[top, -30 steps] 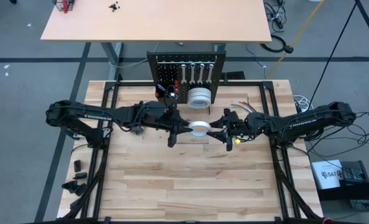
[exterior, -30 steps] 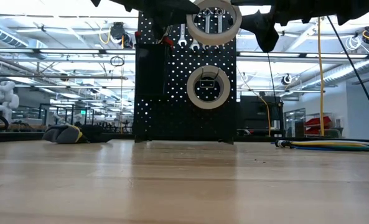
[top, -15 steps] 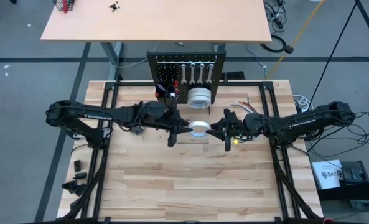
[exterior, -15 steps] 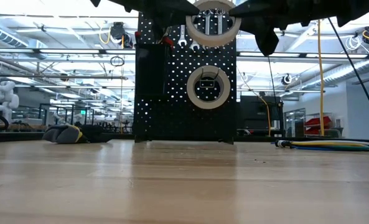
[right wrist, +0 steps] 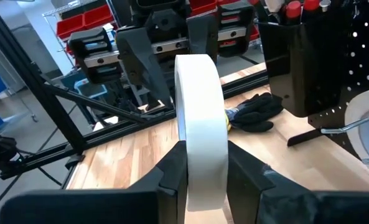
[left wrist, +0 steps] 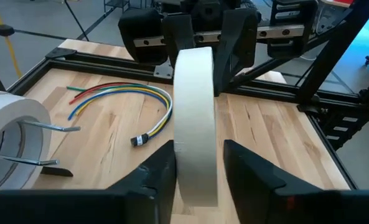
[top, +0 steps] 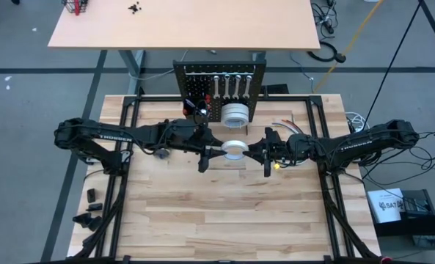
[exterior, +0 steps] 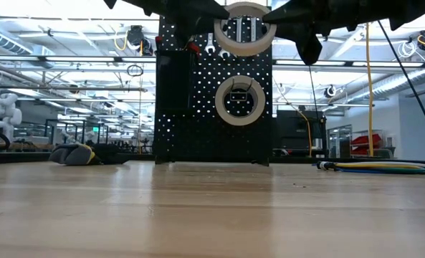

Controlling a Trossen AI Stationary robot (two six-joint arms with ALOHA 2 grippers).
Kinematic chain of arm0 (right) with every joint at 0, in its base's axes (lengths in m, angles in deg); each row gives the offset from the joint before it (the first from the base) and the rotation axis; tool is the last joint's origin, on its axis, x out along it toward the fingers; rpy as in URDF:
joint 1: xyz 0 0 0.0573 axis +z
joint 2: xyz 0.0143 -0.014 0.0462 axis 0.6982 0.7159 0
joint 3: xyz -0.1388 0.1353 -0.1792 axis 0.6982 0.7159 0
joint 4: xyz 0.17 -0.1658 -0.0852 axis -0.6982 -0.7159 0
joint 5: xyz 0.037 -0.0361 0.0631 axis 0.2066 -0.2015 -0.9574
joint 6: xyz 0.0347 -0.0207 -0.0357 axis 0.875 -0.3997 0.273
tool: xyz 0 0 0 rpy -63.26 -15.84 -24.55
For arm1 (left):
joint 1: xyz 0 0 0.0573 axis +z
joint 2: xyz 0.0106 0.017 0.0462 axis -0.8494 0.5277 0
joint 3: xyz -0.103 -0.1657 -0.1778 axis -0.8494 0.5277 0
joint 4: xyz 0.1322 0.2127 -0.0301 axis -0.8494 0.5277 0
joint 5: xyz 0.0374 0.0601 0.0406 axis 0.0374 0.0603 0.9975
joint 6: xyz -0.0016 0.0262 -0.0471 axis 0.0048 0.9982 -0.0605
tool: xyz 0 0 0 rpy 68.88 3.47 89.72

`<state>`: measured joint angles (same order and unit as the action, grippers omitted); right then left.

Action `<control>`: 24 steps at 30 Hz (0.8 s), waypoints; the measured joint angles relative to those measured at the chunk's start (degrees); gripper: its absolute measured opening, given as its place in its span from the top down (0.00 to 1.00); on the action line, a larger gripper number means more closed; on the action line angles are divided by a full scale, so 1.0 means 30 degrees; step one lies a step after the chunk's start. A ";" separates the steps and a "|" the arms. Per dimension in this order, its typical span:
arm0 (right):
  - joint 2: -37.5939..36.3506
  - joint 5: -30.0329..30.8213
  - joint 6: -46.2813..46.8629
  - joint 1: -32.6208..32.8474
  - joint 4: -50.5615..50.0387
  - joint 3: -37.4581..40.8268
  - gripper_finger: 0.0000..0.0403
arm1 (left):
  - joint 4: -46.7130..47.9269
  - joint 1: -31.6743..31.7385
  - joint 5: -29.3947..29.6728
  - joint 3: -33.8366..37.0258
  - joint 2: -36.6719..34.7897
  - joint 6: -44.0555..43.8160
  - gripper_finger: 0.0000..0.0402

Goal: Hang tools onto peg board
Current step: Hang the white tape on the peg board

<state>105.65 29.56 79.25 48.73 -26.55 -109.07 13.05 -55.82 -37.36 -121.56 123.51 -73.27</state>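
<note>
A white tape roll (top: 234,150) hangs in the air above the middle of the table (top: 224,220), held between both arms just in front of the peg board (top: 219,92). The right gripper (top: 255,152) pinches the roll, its two fingers pressed flat against the roll's sides. The left gripper (top: 214,150) sits at the roll's other side with its fingers parted, a gap showing between them and the tape. On the board behind, more tape rolls (top: 235,114) hang stacked on a wire hook (left wrist: 44,127), directly beyond the raised roll. Silver wrenches (top: 228,84) hang along the top of the board and red-handled screwdrivers (right wrist: 293,9) stand in its black bin (right wrist: 296,62). Black gloves (right wrist: 254,112) lie on the table at the board's left foot, and coloured cables (left wrist: 119,99) curl on the wood to its right.
</note>
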 joint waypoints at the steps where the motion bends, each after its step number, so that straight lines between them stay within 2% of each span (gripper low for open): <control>1: 0.0000 0.0041 0.0002 0.0000 -0.0011 0.0000 0.82 | 0.0000 0.0000 0.0007 0.0000 0.0000 -0.0039 0.67; 10: -0.0197 0.0109 -0.0043 -0.0465 -0.0406 0.0007 0.82 | 0.1330 -0.0029 0.1128 0.0000 -0.0459 -0.0672 0.48; 15: -0.1255 0.0116 0.0089 -0.1123 -0.2323 0.0007 0.82 | 0.3738 -0.0036 0.2551 0.0000 -0.1620 -0.0040 0.47; 20: -0.1770 -0.0091 -0.0768 -0.2174 -0.3252 0.0007 0.82 | 0.4893 -0.0097 0.2616 0.0000 -0.2873 0.0656 0.47; 24: -0.1742 -0.1681 -0.1070 -0.3192 -0.3111 0.0007 0.82 | 0.5554 -0.0580 0.2625 0.0000 -0.3491 0.0964 0.47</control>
<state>100.42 24.52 76.04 39.15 -35.88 -109.04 29.72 -57.56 -29.48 -121.56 113.04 -70.37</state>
